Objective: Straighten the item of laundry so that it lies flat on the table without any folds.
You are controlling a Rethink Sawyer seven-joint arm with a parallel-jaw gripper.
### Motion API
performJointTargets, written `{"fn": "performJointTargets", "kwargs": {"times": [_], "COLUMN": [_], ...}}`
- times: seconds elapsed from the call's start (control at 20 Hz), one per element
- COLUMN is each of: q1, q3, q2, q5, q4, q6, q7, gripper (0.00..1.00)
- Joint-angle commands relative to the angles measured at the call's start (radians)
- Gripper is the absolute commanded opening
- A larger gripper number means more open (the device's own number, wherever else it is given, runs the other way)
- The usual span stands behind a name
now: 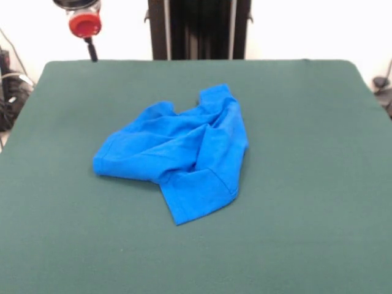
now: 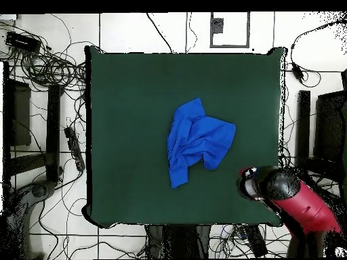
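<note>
Green felt bench [image 1: 294, 245] fills the foreground, bare at the near edge. Blue T-shirt [image 1: 177, 156] sits roughly mid-bench, crumpled, layers folded over one another; one flap with a stitched hem points toward the camera, another bunched lobe sticks up at the far side. Overhead view shows the same shirt [image 2: 197, 140] near the bench centre, bench [image 2: 129, 95] far wider than the cloth. No print, label or readable writing on the shirt. Arm [image 2: 298, 203] is moving over the bench corner, red and black, well apart from the shirt. Pincer [image 1: 92, 52] shows at the top edge below a red round part; can't tell if its tips are apart or together. Nothing touches the shirt.
</note>
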Motion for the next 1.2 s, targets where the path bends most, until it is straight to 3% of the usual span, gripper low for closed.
{"fn": "performJointTargets", "kwargs": {"times": [0.05, 0.2, 0.35, 0.6, 0.85, 1.05, 1.2], "q1": [-0.002, -0.023, -0.084, -0.083, -0.094, -0.106, -0.105], "q3": [0.246, 0.283, 0.361, 0.39, 0.442, 0.496, 0.531], "q2": [0.029, 0.019, 0.02, 0.01, 0.013, 0.027, 0.044], "q5": [0.074, 0.101, 0.092, 0.03, -0.002, -0.078, -0.114], "q4": [0.098, 0.141, 0.172, 0.167, 0.151, 0.096, 0.061], "q6": [-0.154, -0.218, -0.301, -0.336, -0.326, -0.228, -0.202], "q7": [0.059, 0.096, 0.055, 0.04, -0.002, -0.123, -0.14], "gripper": [1.0, 1.0, 1.0, 1.0, 1.0, 1.0, 1.0]}}
